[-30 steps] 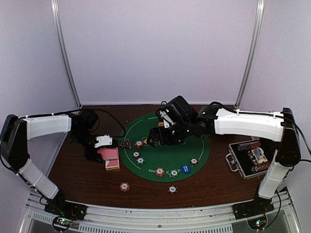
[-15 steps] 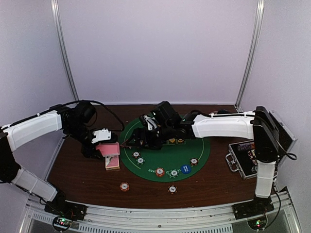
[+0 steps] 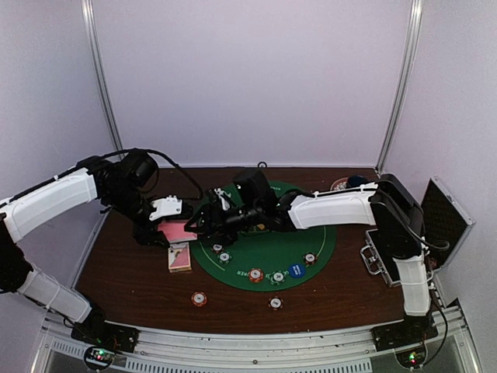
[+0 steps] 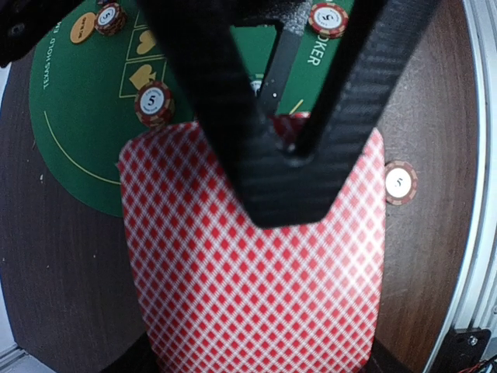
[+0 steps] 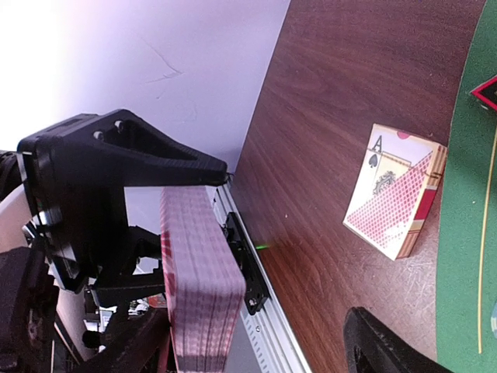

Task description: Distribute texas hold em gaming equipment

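My left gripper (image 3: 172,231) is shut on a deck of pink-backed playing cards (image 3: 180,231) and holds it above the table's left part. In the left wrist view the deck (image 4: 256,264) fills the frame under my upper finger (image 4: 279,179). My right gripper (image 3: 203,224) is open, reaching left, close beside the deck. In the right wrist view the deck (image 5: 198,287) stands edge-on between its fingers (image 5: 384,346). A card box (image 3: 179,257) lies on the wood below. Striped chips (image 3: 255,275) and a blue button (image 3: 295,270) lie on the green mat (image 3: 311,233). The triangle marker (image 5: 486,90) shows at the mat's edge.
Two chips (image 3: 199,298) lie on the wood near the front edge. An open silver-edged case (image 3: 392,252) sits at the right. A blue mug (image 3: 354,183) stands at the back right. An orange button (image 4: 82,31) lies on the mat.
My right arm has swung left across the mat to the deck. My left gripper has lifted the deck a little.
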